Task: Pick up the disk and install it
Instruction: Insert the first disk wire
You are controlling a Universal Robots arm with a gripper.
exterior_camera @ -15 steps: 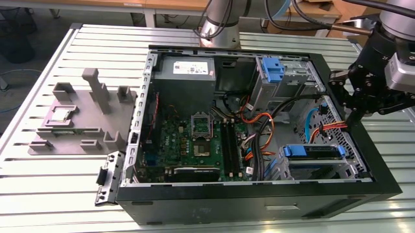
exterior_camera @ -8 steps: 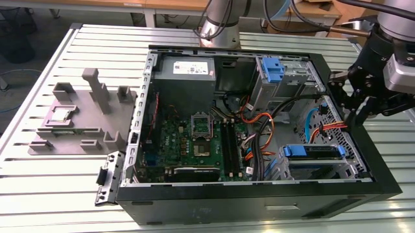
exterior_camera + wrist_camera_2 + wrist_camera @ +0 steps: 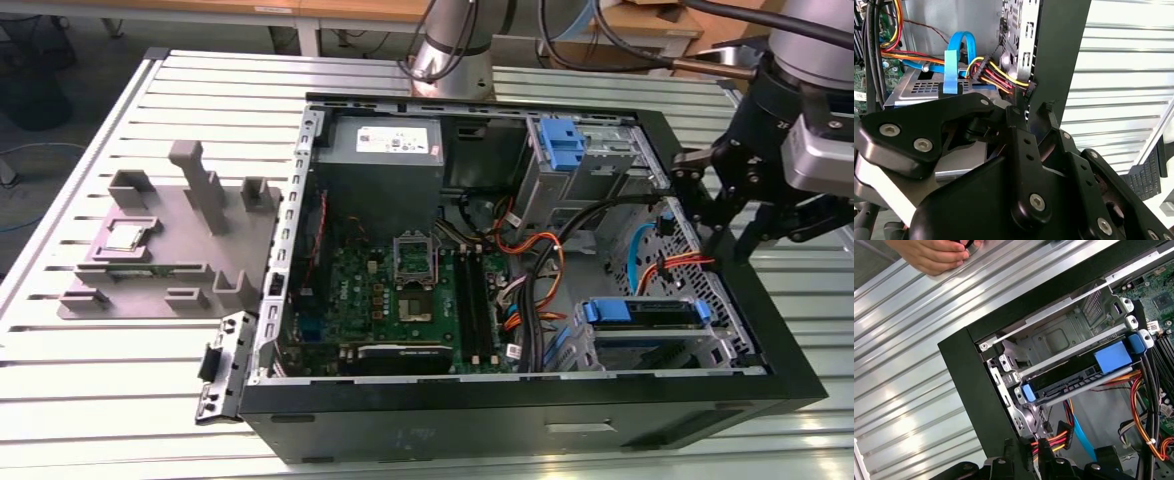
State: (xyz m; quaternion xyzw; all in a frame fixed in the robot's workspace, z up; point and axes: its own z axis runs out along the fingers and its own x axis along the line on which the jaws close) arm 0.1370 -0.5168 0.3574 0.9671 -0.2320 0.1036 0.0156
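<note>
1. The disk sits in the drive cage in the computer case. That is the corner nearest the camera, on the exterior view's right. Its blue rails show at both ends. It looks slid into the bay, not lying loose on the table.
2. The first wrist view shows the same: the disk lies flat between the cage's metal bars, a blue tab at one end and a smaller blue clip at the other.
3. The gripper hangs over the case's side wall on the exterior view's right, about midway along that wall. It is apart from the disk, with nothing visibly carried.
4. Gripper state: part open, neither fully spread nor pressed together. In both wrist views its tip is just beside the wall's edge and a bundle of red, yellow and black power leads.
5. Key relation: from the gripper, the disk lies further along the same wall, toward the case's near corner, lower down and a little inboard.
6. Long axis: the disk runs across the exterior view, parallel to the case's near wall and roughly square to the wall under the gripper.
7. Only one arm is on the job, so no choice of nearer hand.
8. Judgement: the disk appears already seated or close to it. Whether it is latched cannot be told.
9. A person's hand rests on the table outside the case, well apart from the gripper.
</note>
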